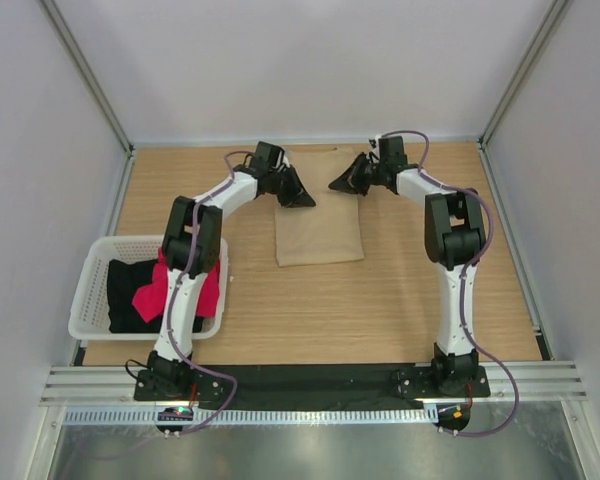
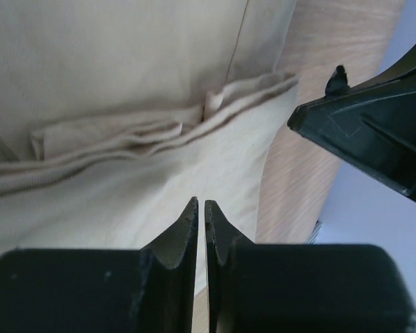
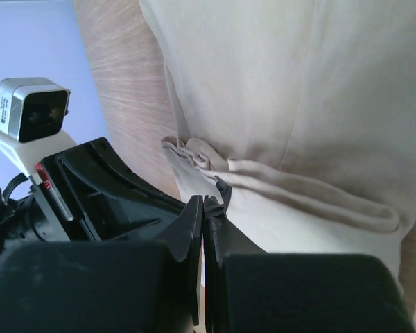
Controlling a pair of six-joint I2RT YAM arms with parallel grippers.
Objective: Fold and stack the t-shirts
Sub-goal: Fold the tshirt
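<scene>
The tan t-shirt (image 1: 318,230) lies folded into a narrow rectangle at the middle back of the table. My left gripper (image 1: 305,200) hangs over its far left part and my right gripper (image 1: 335,185) over its far right part, tips pointing at each other. In the left wrist view the left gripper (image 2: 201,202) is shut, only a hairline between the tips, above the layered tan cloth (image 2: 125,69) and holding none of it. The right gripper (image 3: 204,199) is shut and empty above a bunched fold of the tan shirt (image 3: 298,90). The red-pink t-shirt (image 1: 150,295) and the black t-shirt (image 1: 130,285) lie crumpled in the basket.
A white slotted basket (image 1: 90,290) stands at the table's left edge beside the left arm. Grey walls enclose the table on three sides. Bare wood (image 1: 380,300) lies in front of the tan shirt.
</scene>
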